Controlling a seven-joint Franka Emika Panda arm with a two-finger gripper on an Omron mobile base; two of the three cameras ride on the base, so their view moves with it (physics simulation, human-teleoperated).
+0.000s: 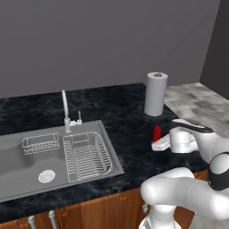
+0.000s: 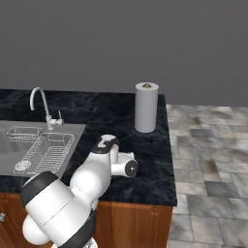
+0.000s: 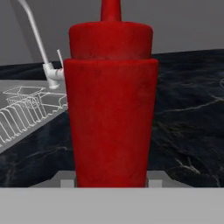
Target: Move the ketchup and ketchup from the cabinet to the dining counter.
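- The all-red ketchup bottle [image 3: 111, 100] stood upright on the black marble dining counter [image 1: 129, 129], between the sink and the paper towel roll, a little nearer the counter's front edge.
- In the hand view its base was cut off behind the grey band, and the tip of its cone ran out of the top of the picture.
- From the left base camera only a small red sliver of it [image 1: 156, 132] showed above the hand; the arm hid it from the right base camera.
- Its body was plain dull red, with a wider shoulder ring under a narrow conical top.
- The gripper [image 1: 157, 144] sat right at the bottle, fingers either side of its lower body; the jaws stood part open, but whether they pressed on it could not be made out.
- The steel sink [image 1: 18, 165] with a wire rack [image 1: 87, 156] lay left, its tap [image 1: 65, 112] behind.
- The paper towel roll [image 1: 155, 94] stood behind the bottle, near the counter's right edge.
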